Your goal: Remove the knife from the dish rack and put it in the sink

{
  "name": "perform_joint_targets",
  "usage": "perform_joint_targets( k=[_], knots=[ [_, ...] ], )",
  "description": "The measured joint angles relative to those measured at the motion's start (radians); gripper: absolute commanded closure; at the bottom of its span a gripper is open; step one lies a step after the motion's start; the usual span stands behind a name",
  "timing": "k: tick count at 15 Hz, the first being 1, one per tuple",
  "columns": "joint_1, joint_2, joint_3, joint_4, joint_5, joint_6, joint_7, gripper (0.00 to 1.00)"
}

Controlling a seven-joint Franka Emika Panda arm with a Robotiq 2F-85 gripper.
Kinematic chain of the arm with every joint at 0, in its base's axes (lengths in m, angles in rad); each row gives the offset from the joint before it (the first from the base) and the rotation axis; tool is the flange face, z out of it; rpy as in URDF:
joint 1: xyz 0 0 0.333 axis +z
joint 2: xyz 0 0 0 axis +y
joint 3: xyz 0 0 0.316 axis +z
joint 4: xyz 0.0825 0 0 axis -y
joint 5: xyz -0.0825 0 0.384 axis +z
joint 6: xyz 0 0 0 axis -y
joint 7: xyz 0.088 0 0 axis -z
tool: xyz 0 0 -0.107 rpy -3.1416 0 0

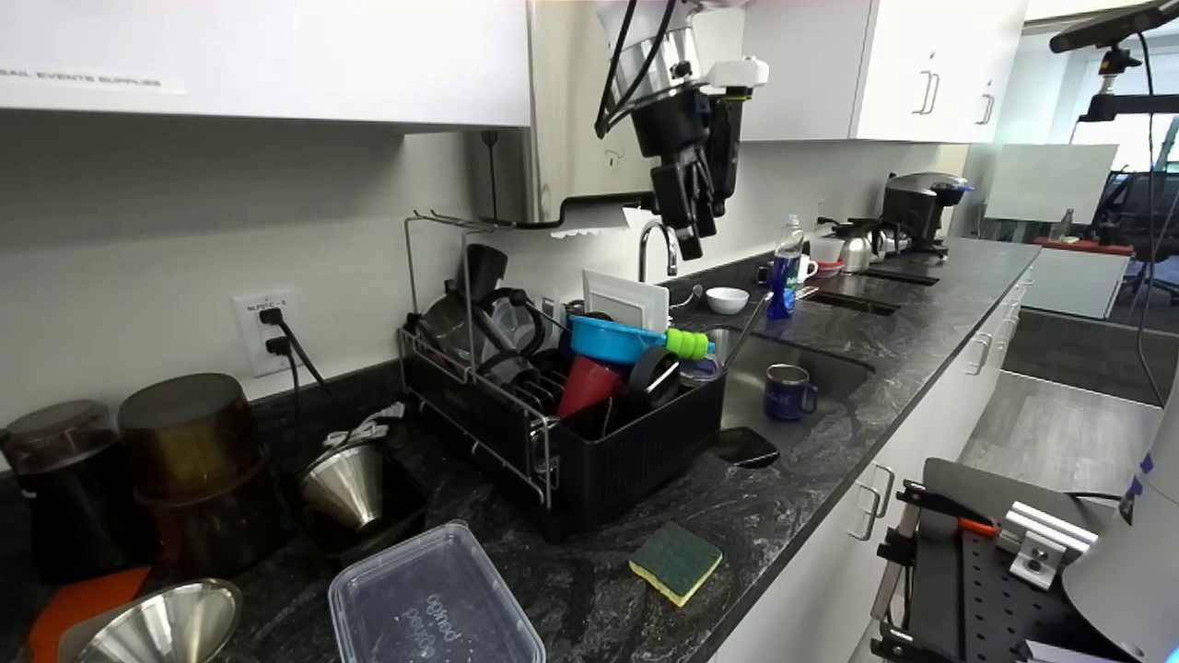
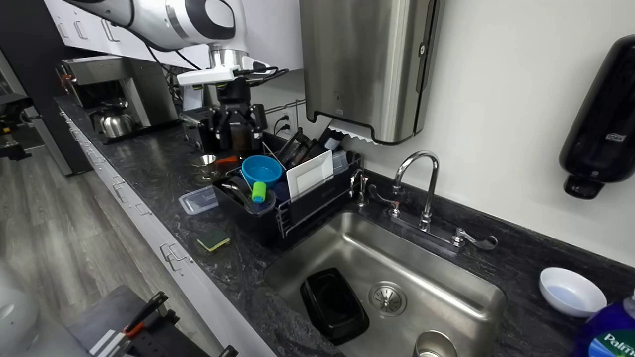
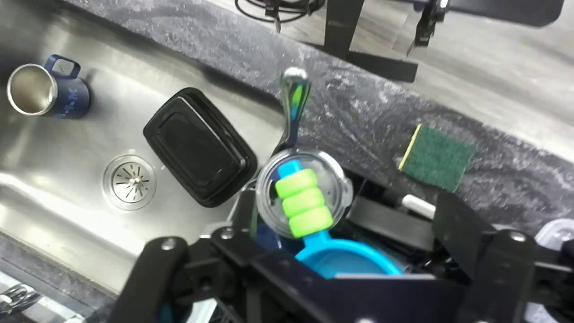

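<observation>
The black dish rack (image 1: 645, 451) stands beside the steel sink (image 1: 838, 354); both also show in an exterior view, rack (image 2: 248, 223) and sink (image 2: 446, 292). A shiny metal handle (image 3: 294, 101) sticks up from the rack's sink-side corner, leaning; it also shows in an exterior view (image 1: 748, 330). I cannot tell whether it is the knife. A white handle end (image 3: 417, 205) shows near the right finger. No knife blade is clearly visible. My gripper (image 1: 697, 241) is open and empty, pointing down above the rack; it also shows in an exterior view (image 2: 240, 139) and the wrist view (image 3: 349, 208).
A blue pan (image 1: 615, 341) with a green grip lies on top of the rack, beside an upright white plate (image 2: 310, 173). The sink holds a blue mug (image 1: 787, 391) and a black container (image 2: 333, 303). A sponge (image 1: 677, 560) lies in front; a towel dispenser (image 2: 367, 64) hangs behind.
</observation>
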Motion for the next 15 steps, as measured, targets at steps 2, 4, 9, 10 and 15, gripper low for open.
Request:
perform_joint_targets(
  k=[2,4,9,10,15],
  knots=[
    [0.018,-0.051,0.011,-0.032,0.034,-0.074,-0.089,0.00],
    [0.033,-0.105,0.014,-0.068,0.059,-0.125,-0.185,0.00],
    [0.048,-0.208,0.009,-0.200,0.066,-0.144,-0.463,0.00],
    [0.051,-0.218,0.005,-0.229,0.063,-0.142,-0.519,0.00],
    [0.078,-0.234,0.002,-0.362,-0.006,-0.085,-0.752,0.00]
  ],
)
